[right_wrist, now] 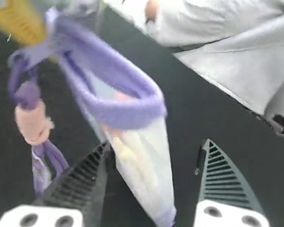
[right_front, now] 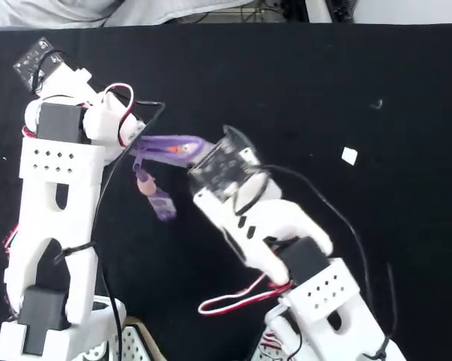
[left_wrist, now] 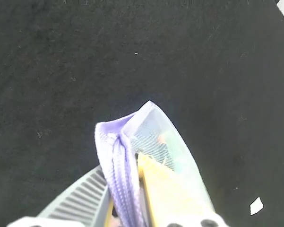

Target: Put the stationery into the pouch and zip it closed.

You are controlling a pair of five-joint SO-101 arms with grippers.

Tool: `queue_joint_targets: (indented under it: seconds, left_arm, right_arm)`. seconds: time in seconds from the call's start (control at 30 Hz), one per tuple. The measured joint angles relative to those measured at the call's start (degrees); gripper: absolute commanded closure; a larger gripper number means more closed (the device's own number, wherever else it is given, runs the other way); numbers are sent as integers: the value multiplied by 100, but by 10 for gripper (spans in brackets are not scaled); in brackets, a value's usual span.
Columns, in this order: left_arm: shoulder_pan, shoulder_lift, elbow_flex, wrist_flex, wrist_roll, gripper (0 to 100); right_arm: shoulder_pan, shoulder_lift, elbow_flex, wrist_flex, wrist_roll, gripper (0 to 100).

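Hanging pouch point(right_wrist: 134, 161) between parted right jaws

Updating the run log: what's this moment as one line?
left jaws: shut on pouch | right jaws: open, pouch end between | stationery: inside pouch

The pouch point(right_front: 173, 147) lies between the arms, in the left end effector point(left_wrist: 123, 163), right end effector point(right_wrist: 156, 144) just beside it.

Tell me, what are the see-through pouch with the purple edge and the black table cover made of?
The see-through pouch with the purple edge looks like soft clear plastic, slightly shiny: things inside show through it. Its purple edge seems woven fabric, ribbed and matte. The black table cover is probably cloth, dull with tiny specks of lint.
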Motion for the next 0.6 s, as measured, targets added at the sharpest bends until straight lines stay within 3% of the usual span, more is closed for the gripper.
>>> queue_joint_targets:
  seconds: [0.3,0.6]
  left_arm:
    - [-141,9,-44,26,70,971]
    - [-325,9,-35,132,193,971]
  right_arm:
    - [229,-993,-756,703,-501,669]
    - [-738,-2207,-176,1248,-519,670]
